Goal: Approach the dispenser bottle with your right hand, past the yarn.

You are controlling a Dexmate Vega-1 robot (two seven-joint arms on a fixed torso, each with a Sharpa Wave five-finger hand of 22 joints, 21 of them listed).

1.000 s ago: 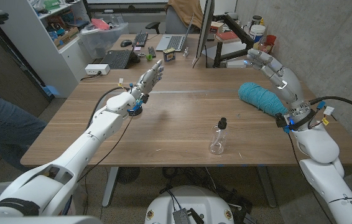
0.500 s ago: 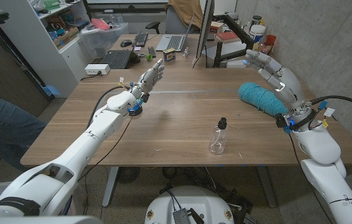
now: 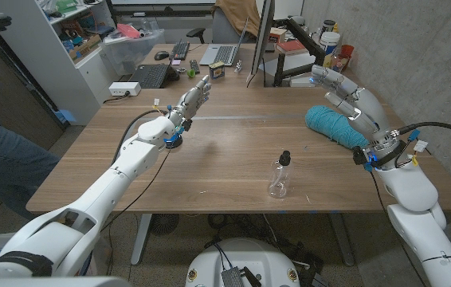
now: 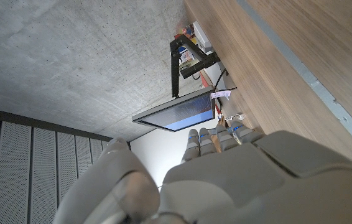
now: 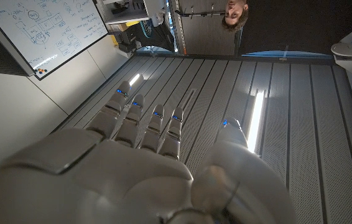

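Head view: dispenser bottle (image 3: 279, 178) upright, contents unclear.

No legible text, label, brand or number appears in any view. The whiteboard (image 5: 36, 31) in the right wrist view carries handwritten diagrams and writing, too small and blurred to read.

Clear glossy dispenser bottle (image 3: 279, 178), fuzzy teal yarn (image 3: 334, 126), matt wooden table (image 3: 233, 151).

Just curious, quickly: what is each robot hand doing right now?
Left hand: open, holding nothing.
Right hand: open, raised beside the yarn.
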